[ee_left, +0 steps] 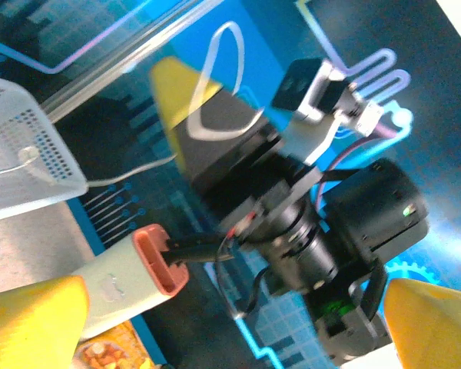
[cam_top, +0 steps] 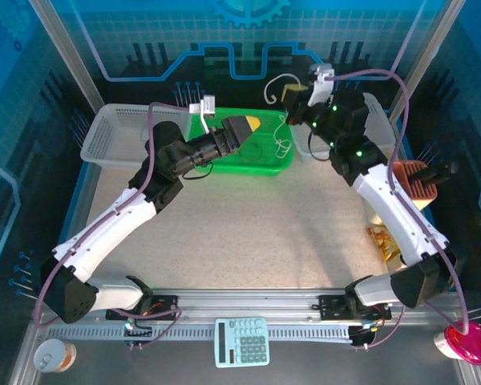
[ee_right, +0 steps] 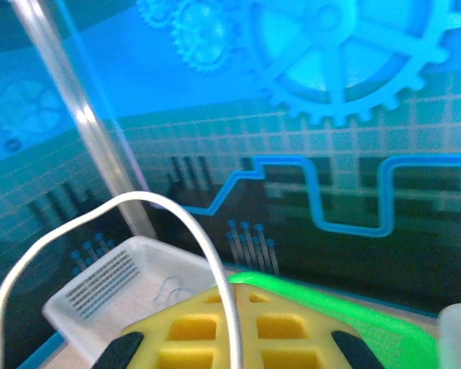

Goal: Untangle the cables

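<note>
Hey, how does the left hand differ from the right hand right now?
The left hand is open, spread wide and empty; the right hand is shut on a whitish cable that loops up above it. The left hand sits over the green basket; the right hand is past that basket's far right corner. Both are yellow-tipped.

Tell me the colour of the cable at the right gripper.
The cable is white, clearest in the right wrist view.
</note>
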